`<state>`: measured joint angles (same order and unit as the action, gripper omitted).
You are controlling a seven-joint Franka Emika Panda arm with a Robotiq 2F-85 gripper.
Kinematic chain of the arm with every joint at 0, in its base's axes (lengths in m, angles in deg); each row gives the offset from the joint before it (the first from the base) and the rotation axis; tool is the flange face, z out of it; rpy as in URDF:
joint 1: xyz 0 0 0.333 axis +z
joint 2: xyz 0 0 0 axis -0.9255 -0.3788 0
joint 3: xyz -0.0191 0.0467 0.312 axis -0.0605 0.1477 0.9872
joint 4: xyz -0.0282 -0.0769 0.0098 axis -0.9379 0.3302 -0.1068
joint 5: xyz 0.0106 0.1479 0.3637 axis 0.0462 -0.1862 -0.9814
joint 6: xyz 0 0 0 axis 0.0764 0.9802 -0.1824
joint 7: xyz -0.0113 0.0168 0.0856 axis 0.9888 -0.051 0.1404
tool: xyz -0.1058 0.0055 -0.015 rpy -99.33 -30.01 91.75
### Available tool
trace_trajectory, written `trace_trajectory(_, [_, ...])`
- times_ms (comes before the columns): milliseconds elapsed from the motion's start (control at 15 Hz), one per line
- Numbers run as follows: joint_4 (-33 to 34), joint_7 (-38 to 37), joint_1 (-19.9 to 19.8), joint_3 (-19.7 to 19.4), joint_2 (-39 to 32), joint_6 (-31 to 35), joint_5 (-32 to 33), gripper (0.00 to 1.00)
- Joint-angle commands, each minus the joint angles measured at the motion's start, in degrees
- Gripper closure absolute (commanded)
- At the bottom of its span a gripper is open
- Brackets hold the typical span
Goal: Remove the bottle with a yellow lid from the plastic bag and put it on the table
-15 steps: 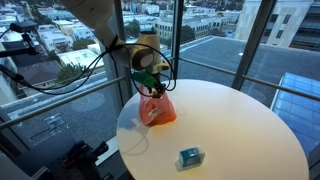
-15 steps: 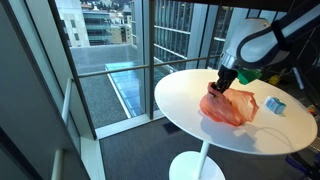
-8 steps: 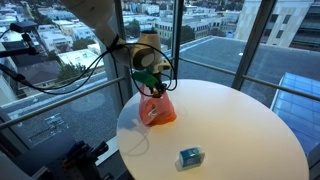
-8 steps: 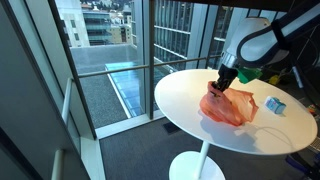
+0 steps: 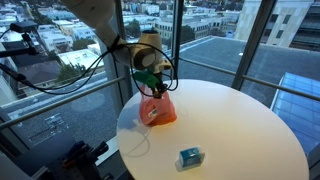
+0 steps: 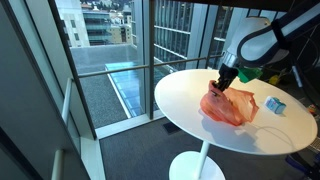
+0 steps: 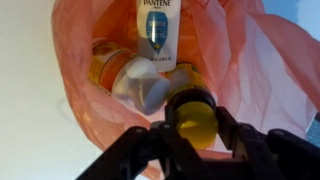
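An orange-pink plastic bag (image 7: 90, 90) lies on the round white table (image 5: 240, 120); it shows in both exterior views (image 5: 158, 110) (image 6: 232, 107). In the wrist view its mouth is open. Inside are a bottle with a yellow lid (image 7: 192, 118), a white Pantene bottle (image 7: 157, 25) and an orange bottle (image 7: 108, 68). My gripper (image 7: 194, 128) reaches into the bag's mouth, and its black fingers (image 7: 232, 135) press on both sides of the yellow lid. In the exterior views the gripper (image 5: 154, 88) (image 6: 223, 86) sits at the top of the bag.
A small teal box (image 5: 189, 157) (image 6: 276, 104) lies on the table away from the bag. Glass walls and a railing stand close behind the table. The table edge is near the bag.
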<state>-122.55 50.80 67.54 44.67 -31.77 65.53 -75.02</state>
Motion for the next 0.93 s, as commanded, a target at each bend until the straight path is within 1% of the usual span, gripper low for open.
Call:
trace_trajectory(0, [-0.93,0.47,0.15,-0.63,2.18,-1.43,0.41,0.81])
trace_trajectory(267, [-2.07,0.99,-0.08,-0.45,4.39,-3.40,0.07,0.81])
trace_trajectory(533, [-3.22,1.57,-0.25,-0.45,6.81,-7.84,-0.04,0.81])
trace_trajectory(867, [-5.34,0.28,0.05,-1.83,10.07,-12.16,1.91,0.81])
